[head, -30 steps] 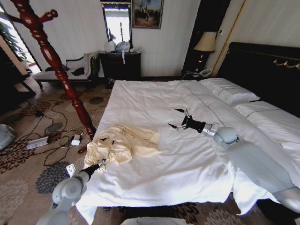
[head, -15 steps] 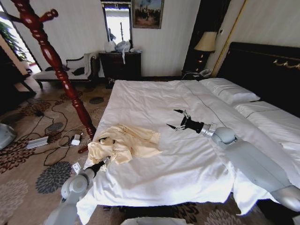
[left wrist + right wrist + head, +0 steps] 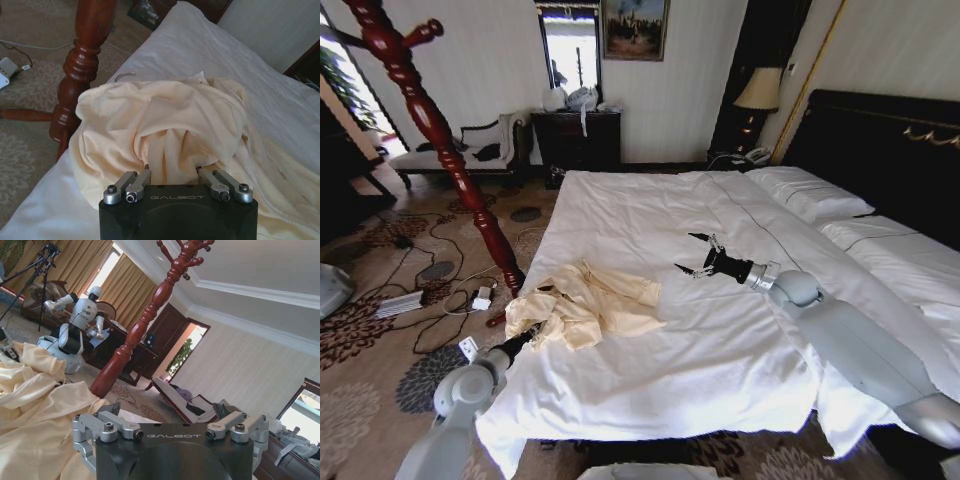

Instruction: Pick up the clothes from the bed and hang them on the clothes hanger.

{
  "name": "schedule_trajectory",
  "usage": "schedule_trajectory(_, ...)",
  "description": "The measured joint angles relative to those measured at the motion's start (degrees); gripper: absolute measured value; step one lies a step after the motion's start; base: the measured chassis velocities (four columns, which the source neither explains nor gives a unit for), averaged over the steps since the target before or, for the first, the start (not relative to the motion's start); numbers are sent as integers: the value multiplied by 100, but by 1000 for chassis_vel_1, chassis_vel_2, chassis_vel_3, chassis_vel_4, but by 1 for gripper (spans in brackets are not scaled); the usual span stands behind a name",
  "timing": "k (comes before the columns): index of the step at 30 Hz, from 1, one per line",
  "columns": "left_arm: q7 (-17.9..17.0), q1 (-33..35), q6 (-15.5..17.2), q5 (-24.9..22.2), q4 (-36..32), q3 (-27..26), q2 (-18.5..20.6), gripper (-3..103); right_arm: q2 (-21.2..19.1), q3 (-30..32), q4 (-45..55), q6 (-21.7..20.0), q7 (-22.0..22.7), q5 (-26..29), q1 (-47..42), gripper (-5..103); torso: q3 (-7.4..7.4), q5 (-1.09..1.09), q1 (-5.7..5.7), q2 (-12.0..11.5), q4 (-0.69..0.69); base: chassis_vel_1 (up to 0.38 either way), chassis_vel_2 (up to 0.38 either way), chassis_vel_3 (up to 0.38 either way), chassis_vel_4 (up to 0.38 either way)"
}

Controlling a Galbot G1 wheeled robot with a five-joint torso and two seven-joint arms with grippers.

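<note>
The clothes (image 3: 588,306), a pale cream-yellow shirt, lie bunched near the left edge of the bed (image 3: 720,340). My left gripper (image 3: 527,336) sits at the shirt's near-left corner. In the left wrist view the clothes (image 3: 160,120) gather in folds into my left gripper (image 3: 172,177), which is shut on them, its fingertips buried under the cloth. My right gripper (image 3: 692,253) hovers open over the duvet to the right of the shirt. The red-brown clothes hanger (image 3: 440,130) stands on the carpet left of the bed. The right wrist view shows the clothes (image 3: 30,405) and clothes hanger (image 3: 150,315) beyond my right gripper (image 3: 172,429).
Cables and a power strip (image 3: 400,303) lie on the carpet by the clothes hanger's base (image 3: 65,115). A cushioned bench (image 3: 460,150) and dark dresser (image 3: 578,135) stand by the far wall. Pillows (image 3: 810,195) lie at the headboard. Another robot (image 3: 75,335) stands across the room.
My left arm has drawn back to the left, and the shirt's near-left part has been tugged and bunched toward the bed's edge. The right gripper has barely moved.
</note>
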Motion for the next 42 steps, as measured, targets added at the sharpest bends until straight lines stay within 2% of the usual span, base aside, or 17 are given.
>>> schedule_trajectory(3, 92, -39, -47, 82, -48, -32, 115, 27, -13, 25, 14, 7, -2, 0, -9, 100, 0, -1, 0, 0, 0, 0, 0, 0, 0)
schedule_trajectory(7, 382, -180, -146, 631, -292, -103, 736, 26, -31, 79, 49, 24, -10, 0, -39, 100, 0, 0, 0, 0, 0, 0, 0, 0, 0)
schedule_trajectory(8, 404, -269, -111, 771, -405, -128, 1138, 26, -27, 91, 66, 29, -10, 0, -45, 100, 0, -1, 0, 0, 1, 0, 0, 0, 0)
schedule_trajectory(9, 404, -269, -111, 771, -405, -128, 1138, 26, -27, 91, 66, 29, -10, 0, -45, 100, 0, -1, 0, 0, 1, 0, 0, 0, 0)
schedule_trajectory(11, 348, -520, 103, 741, -496, -147, 2017, 26, -1, 104, 78, 35, -9, 1, -45, 100, 0, -1, 0, 0, 2, 0, 0, 0, 0)
schedule_trajectory(12, 348, -520, 103, 741, -496, -147, 2017, 26, -1, 104, 78, 35, -9, 1, -45, 100, 0, -1, 0, 0, 2, 0, 0, 0, 0)
schedule_trajectory(16, 240, -1343, 617, 159, -335, -111, 3986, 26, 125, 121, 89, 38, -2, 7, -14, 100, 1, 4, 1, 0, -2, 0, 0, 0, 0)
schedule_trajectory(17, 240, -1343, 617, 159, -335, -111, 3986, 26, 125, 121, 89, 38, -2, 7, -14, 100, 1, 4, 1, 0, -2, 0, 0, 0, 0)
schedule_trajectory(18, 285, -1503, 681, 96, -268, -72, 4297, 26, 150, 121, 89, 38, -1, 8, -5, 100, 1, 4, 1, 0, -1, 0, 0, 0, 0)
schedule_trajectory(19, 425, -1761, 761, 36, -152, 13, 4832, 26, 208, 121, 83, 38, 3, 10, 23, 100, 0, 1, 1, 0, 0, 0, 0, 0, 0)
schedule_trajectory(20, 450, -1796, 770, 31, -136, 26, 4904, 26, 215, 121, 82, 38, 5, 11, 26, 100, 0, 0, 1, 0, 0, 0, 0, 0, 0)
schedule_trajectory(21, 689, -2055, 815, 19, 27, 129, 5411, 26, 273, 122, 82, 38, 10, 12, 34, 100, 0, 2, 1, 0, 2, 0, 0, 0, 0)
schedule_trajectory(22, 689, -2055, 815, 19, 27, 129, 5411, 26, 273, 122, 82, 38, 10, 12, 34, 100, 0, 2, 1, 0, 2, 0, 0, 0, 0)
schedule_trajectory(26, 1572, -2204, 665, 641, 563, 147, 6386, 26, 324, 247, 126, 66, 17, 9, -40, 100, 1, 0, 1, 0, 1, 0, 0, 0, 0)
schedule_trajectory(31, 2235, -2124, 194, 1453, 975, -60, 6956, 26, 355, 335, 130, 99, 14, -7, -89, 100, 0, 1, 0, 0, 0, 0, 0, 0, 0)
schedule_trajectory(39, 2568, -1897, -135, 1592, 1341, -658, 7495, 26, 470, 340, 204, 108, 13, -17, -86, 100, 0, -1, 0, 0, 2, 0, 0, 0, 0)
schedule_trajectory(42, 2848, -1709, -379, 1900, 1597, -970, 7899, 26, 504, 395, 241, 123, 12, -21, -113, 100, 0, 0, 0, 0, 1, 0, 0, 0, 0)
